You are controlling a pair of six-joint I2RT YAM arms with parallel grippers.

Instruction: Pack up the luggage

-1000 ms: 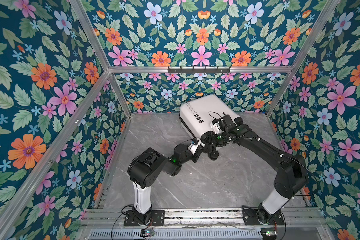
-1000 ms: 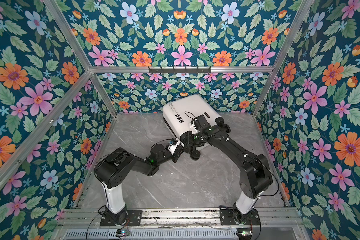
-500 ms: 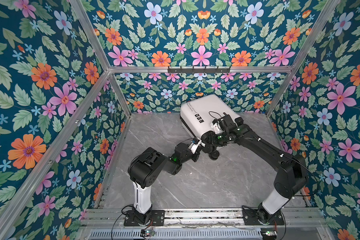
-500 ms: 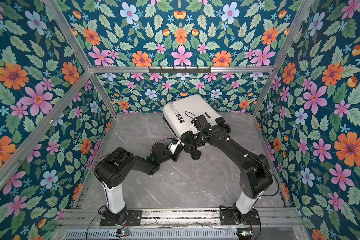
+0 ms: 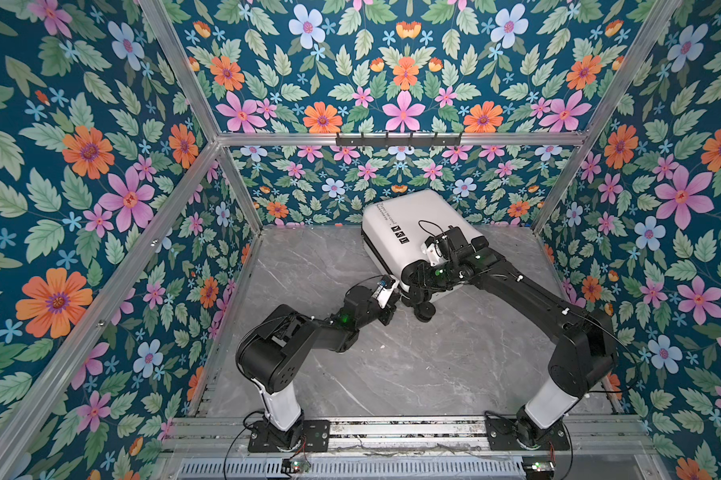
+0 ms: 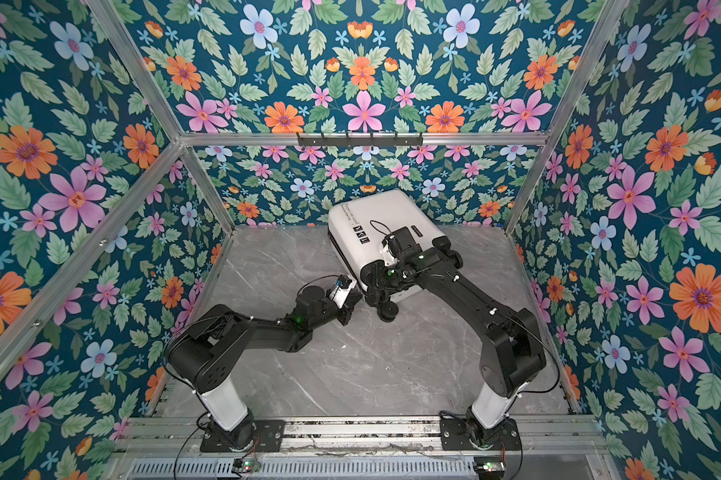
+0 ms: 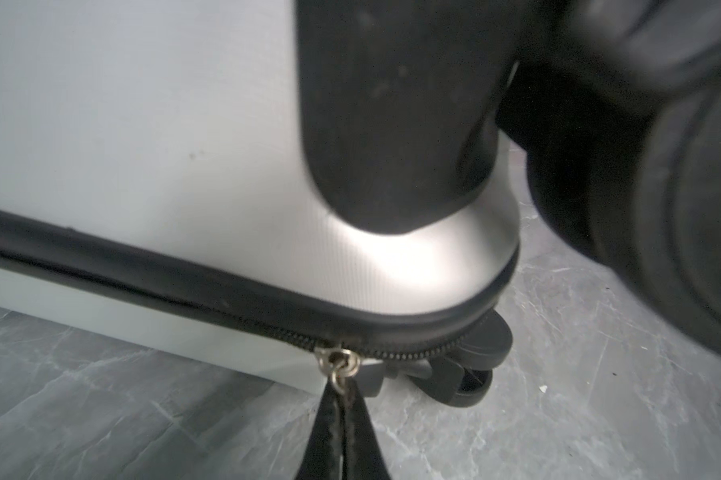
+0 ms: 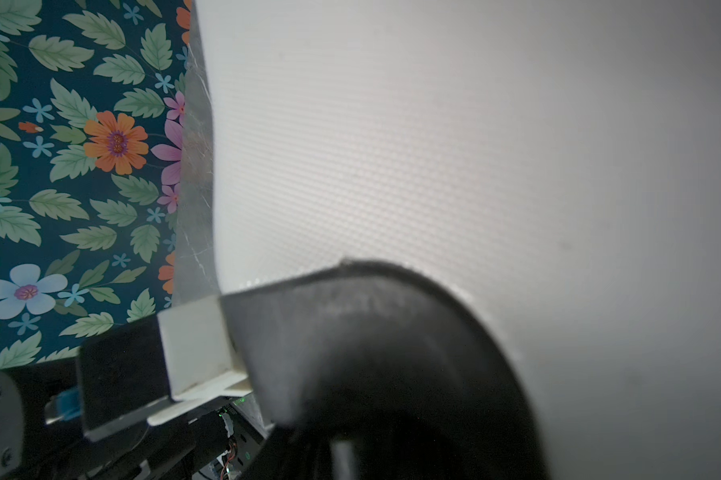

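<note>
The luggage [image 5: 400,216] [image 6: 375,212], a white hard-shell suitcase, lies closed and flat at the back of the table. In the left wrist view its black zipper line runs round a corner of the shell [image 7: 142,124], with the metal slider [image 7: 337,360] there. My left gripper [image 7: 344,401] [image 5: 393,305] is shut on the zipper pull hanging from that slider. My right gripper [image 5: 419,286] [image 6: 377,286] sits on the same near corner, closed round the black wheel mount [image 8: 371,332]; its jaws are lost in the dark. A spinner wheel [image 7: 471,374] shows under the corner.
The grey marble tabletop [image 5: 392,374] is walled on three sides by floral panels. A black hook rail [image 5: 396,139] runs along the back wall, just behind the suitcase. My left arm's wrist [image 8: 122,374] lies close beside the right gripper.
My left jaws have closed on the zipper pull. My left elbow has swung out to the left; my right arm and the luggage have hardly shifted.
</note>
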